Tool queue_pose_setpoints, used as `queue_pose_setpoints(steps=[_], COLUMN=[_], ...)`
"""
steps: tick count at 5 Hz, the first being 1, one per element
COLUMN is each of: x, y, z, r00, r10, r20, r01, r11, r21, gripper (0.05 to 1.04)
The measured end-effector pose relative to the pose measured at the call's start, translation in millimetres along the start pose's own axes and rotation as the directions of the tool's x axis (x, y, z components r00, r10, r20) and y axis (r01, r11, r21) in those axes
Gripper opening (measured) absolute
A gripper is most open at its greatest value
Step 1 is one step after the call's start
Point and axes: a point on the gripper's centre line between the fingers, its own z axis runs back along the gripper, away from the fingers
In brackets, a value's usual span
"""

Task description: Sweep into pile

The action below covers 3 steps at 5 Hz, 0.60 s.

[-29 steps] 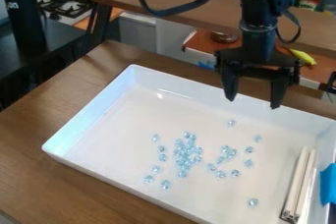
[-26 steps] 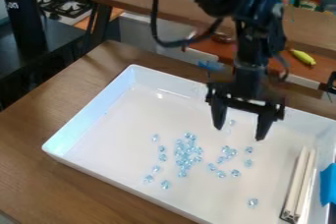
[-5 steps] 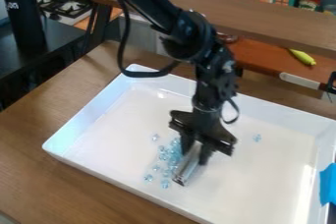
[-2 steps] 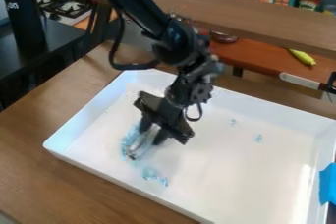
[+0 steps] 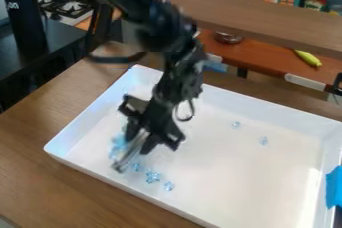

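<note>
Gripping pale bar (image 5: pixel 131 151) in claw (image 5: pixel 137 144), closed about its width, beside blue beads (image 5: pixel 152 177), in white tray (image 5: pixel 247 182). Noting wooden table (image 5: pixel 40 187) beneath, stove (image 5: pixel 67 6) far left.

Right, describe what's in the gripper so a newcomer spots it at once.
Find the white tray on the wooden table. In its left part, the black gripper holds a slim, pale bar slanting down to the left. It is the only long, straight piece there; its neighbours are small, light blue beads.
</note>
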Motion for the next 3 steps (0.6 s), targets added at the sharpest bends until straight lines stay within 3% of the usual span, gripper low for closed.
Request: queue_pose_setpoints(steps=[2,3], x=[16,28], y=[-57,-93], z=[60,69], r00=[0.995,0.991], r10=[-0.022,-0.035], r20=[0.099,0.126], r01=[0.035,0.052], r11=[0.991,0.989], r21=[-0.131,-0.137], gripper=[0.375,0.375])
